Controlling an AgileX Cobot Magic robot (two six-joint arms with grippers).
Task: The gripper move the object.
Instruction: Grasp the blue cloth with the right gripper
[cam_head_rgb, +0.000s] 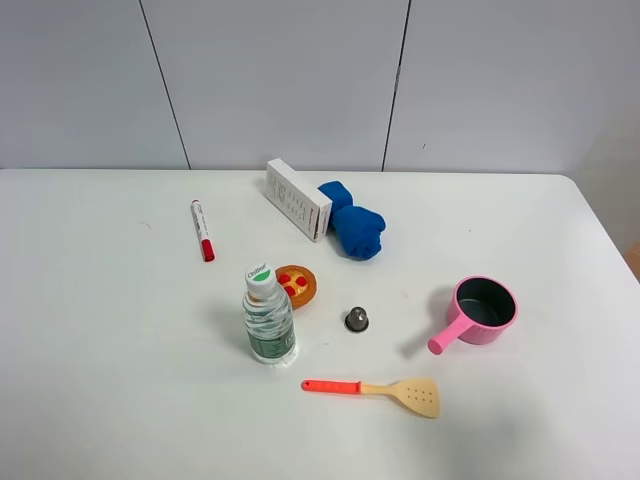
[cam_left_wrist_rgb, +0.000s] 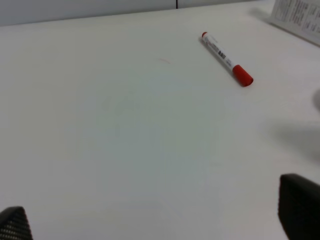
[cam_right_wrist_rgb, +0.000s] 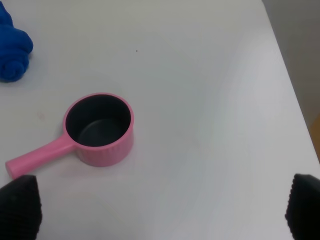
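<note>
A white table holds a red-capped marker (cam_head_rgb: 202, 231), a white box (cam_head_rgb: 297, 198), a blue cloth (cam_head_rgb: 355, 226), a water bottle (cam_head_rgb: 268, 315), a small orange dish with red pieces (cam_head_rgb: 296, 285), a small grey cone-shaped object (cam_head_rgb: 357, 319), a pink pot (cam_head_rgb: 478, 312) and a spatula with a red handle (cam_head_rgb: 375, 391). Neither gripper shows in the exterior view. My left gripper (cam_left_wrist_rgb: 156, 216) is open and empty, with the marker (cam_left_wrist_rgb: 226, 59) ahead of it. My right gripper (cam_right_wrist_rgb: 162, 207) is open and empty, with the pink pot (cam_right_wrist_rgb: 97, 130) ahead of it.
The blue cloth (cam_right_wrist_rgb: 12, 47) shows at the edge of the right wrist view and the white box (cam_left_wrist_rgb: 297, 17) at the edge of the left wrist view. The table's right edge (cam_right_wrist_rgb: 295, 95) runs well away from the pot. A grey panelled wall stands behind the table.
</note>
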